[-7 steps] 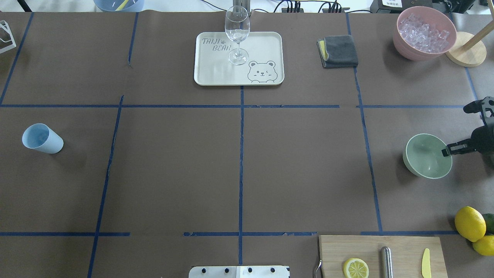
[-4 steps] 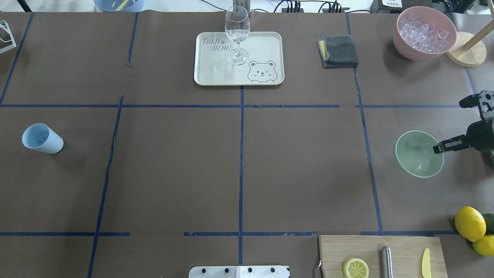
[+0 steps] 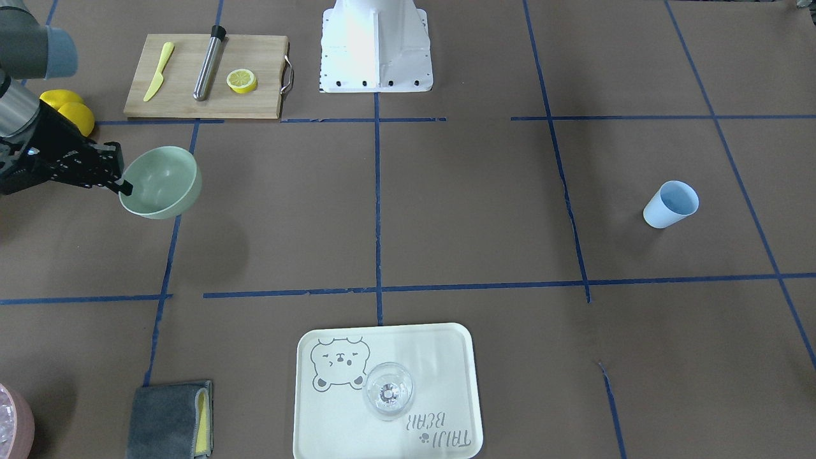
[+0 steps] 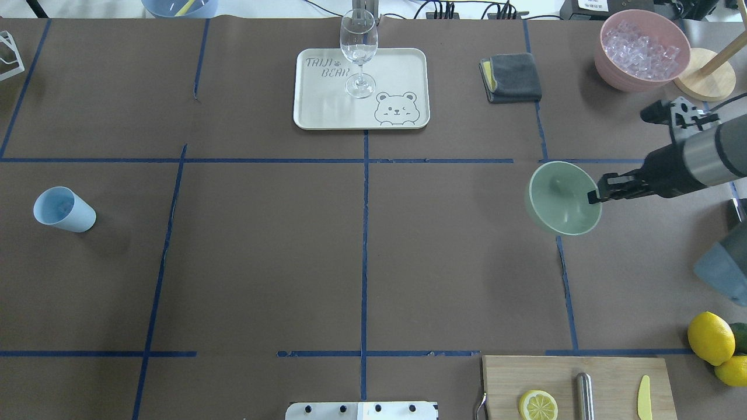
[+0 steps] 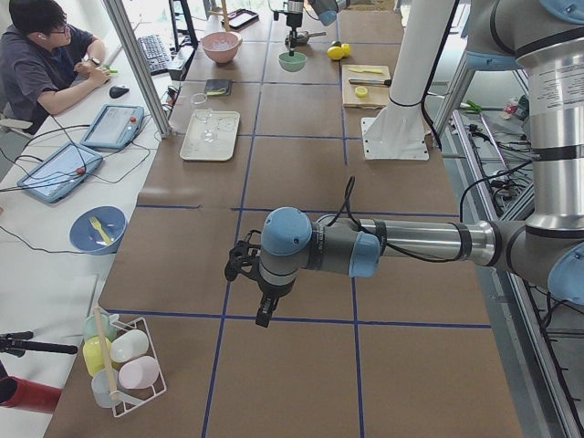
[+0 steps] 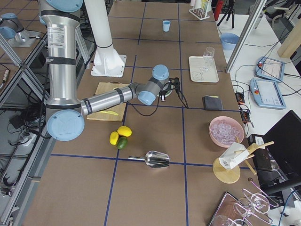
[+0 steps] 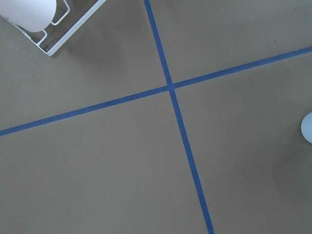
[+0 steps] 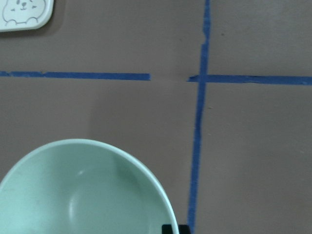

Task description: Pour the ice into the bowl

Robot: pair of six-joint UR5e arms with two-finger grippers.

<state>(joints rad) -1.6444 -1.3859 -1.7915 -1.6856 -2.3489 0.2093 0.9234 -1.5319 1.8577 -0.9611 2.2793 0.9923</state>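
brown paper with a grid of blue tape [image 4: 365, 233] covers the bench [image 4: 262, 262]. the bowl [image 4: 560, 198] hangs above it, its shadow on the paper in the front view, by the tape crossing left of the middle. the right fingers [image 4: 598, 194] are clamped on its rim at the side toward the bench's right end, so the bowl juts from their tips toward the middle, mouth up. in the right wrist view the bowl fills the lower left and a black fingertip shows at its rim. the ice [image 4: 641, 49] sits heaped in the pink tub [image 4: 607, 67] at the far right corner, well apart from bowl and fingers. the left fingers [image 5: 264, 310] hang over the bench's left end; from that side view i cannot tell whether they are apart or together.
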